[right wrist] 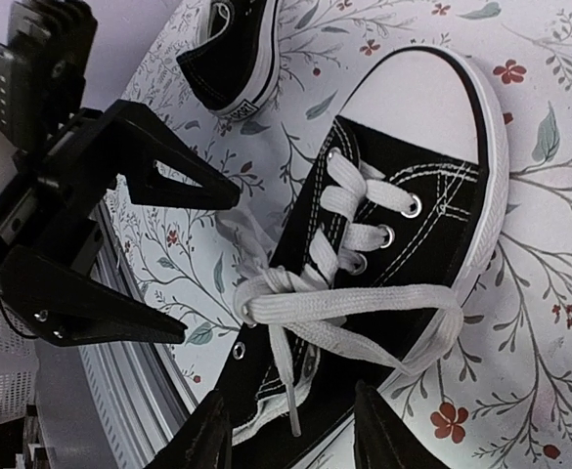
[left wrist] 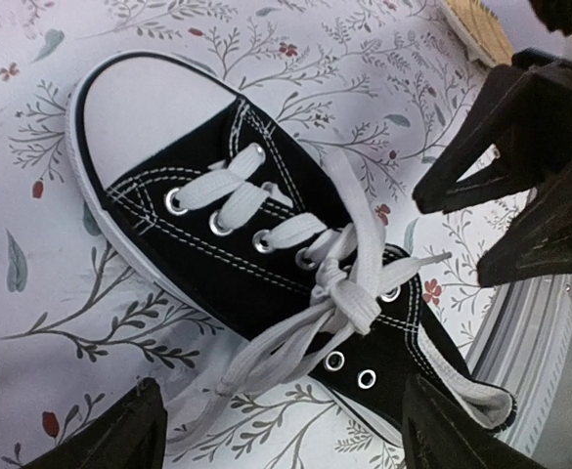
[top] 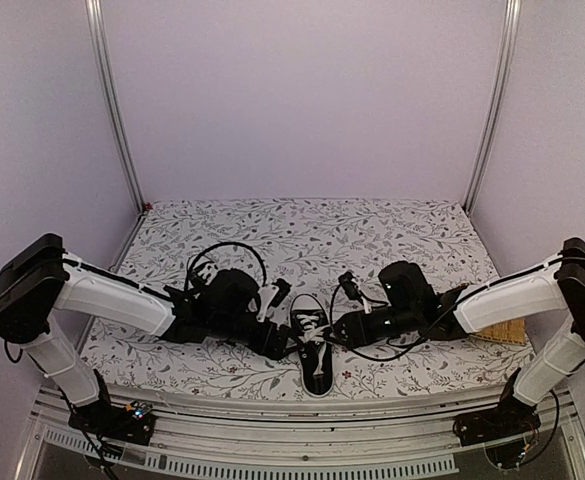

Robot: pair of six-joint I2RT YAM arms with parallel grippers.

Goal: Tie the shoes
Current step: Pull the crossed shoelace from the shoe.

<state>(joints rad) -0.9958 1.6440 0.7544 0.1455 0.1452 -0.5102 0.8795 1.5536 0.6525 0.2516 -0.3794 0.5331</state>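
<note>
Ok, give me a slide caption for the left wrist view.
Open left gripper above a black sneaker, white laces knotted, right gripper alongside.

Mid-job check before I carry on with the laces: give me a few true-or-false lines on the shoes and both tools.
1. The left tool is clamped on a lace. False: it is open and holds nothing.
2. The centre shoe points its toe cap toward the far end of the table. True.
3. The laces of that shoe hang fully undone. False: a knot sits at mid-shoe.
4. The right tool is open. True.
5. Only one shoe is in view. False: a second shoe lies beyond the left tool in the right wrist view.
</note>
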